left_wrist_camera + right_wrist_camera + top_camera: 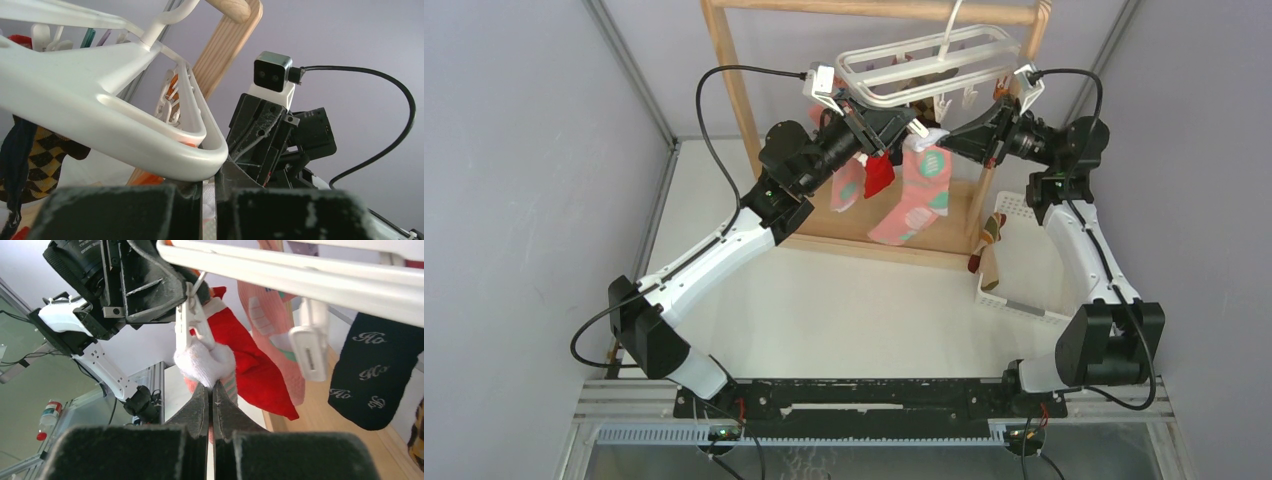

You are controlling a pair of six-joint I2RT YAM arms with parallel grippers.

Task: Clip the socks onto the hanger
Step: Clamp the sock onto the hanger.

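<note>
The right gripper [211, 401] is clenched on the white cuff of the pink sock [921, 190], which bunches just past its fingertips. Straight on from that cuff, touching it, is the mouth of a white clip [192, 326] dangling from the near bar of the hanger [300, 271]. So the line the coming move turns on runs gripper, cuff, clip, all in one upward run. Whether the clip has bitten the fabric I cannot tell. The left gripper [210, 202] comes in from the opposite side, clenched too, seemingly on that clip's upper end, and is the nearer of the two to it. The sock's long axis hangs down toward the bench [824, 300], beside a red sock [252, 367] already hanging from the hanger.
</note>
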